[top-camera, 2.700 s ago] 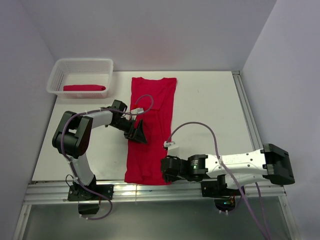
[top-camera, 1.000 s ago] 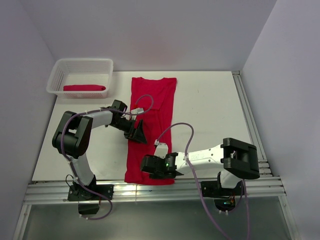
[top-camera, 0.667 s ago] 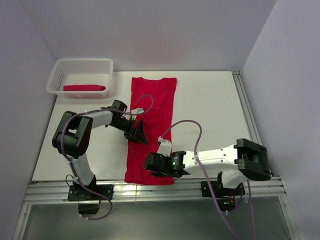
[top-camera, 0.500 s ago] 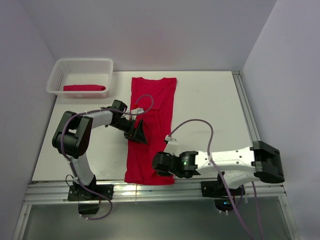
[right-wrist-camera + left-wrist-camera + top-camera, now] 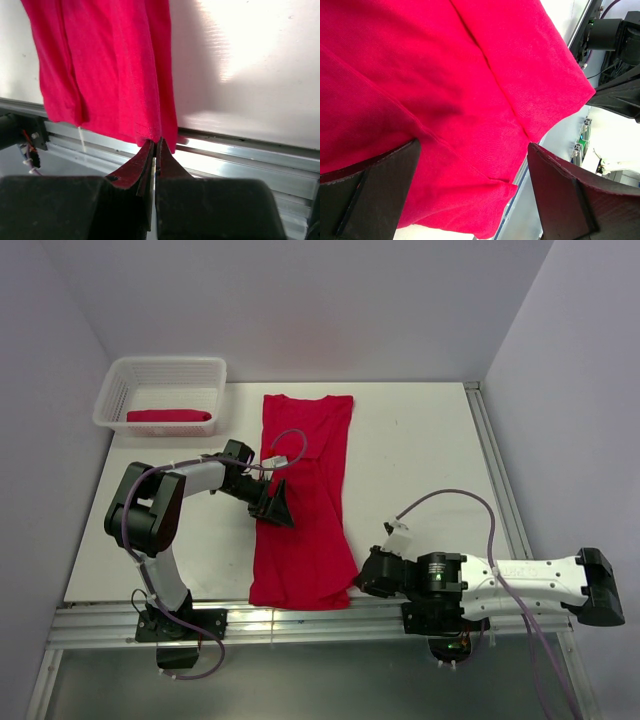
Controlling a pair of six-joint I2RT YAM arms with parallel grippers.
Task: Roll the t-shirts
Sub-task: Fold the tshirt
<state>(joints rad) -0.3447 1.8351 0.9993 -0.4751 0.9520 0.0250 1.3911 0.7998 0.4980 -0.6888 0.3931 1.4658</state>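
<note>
Right gripper (image 5: 156,142) is clamped on near right hem corner of flat t-shirt (image 5: 305,490); left gripper (image 5: 472,145) is spread apart on its left edge. 1 rolled t-shirt (image 5: 168,416) is seen in basket (image 5: 165,360).

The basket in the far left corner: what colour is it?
The basket is white, a plain open mesh; the top view shows it best.

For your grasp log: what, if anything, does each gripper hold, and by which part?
The right gripper pinches the flat t-shirt by its near right hem corner; the left gripper is open, holding nothing.
</note>
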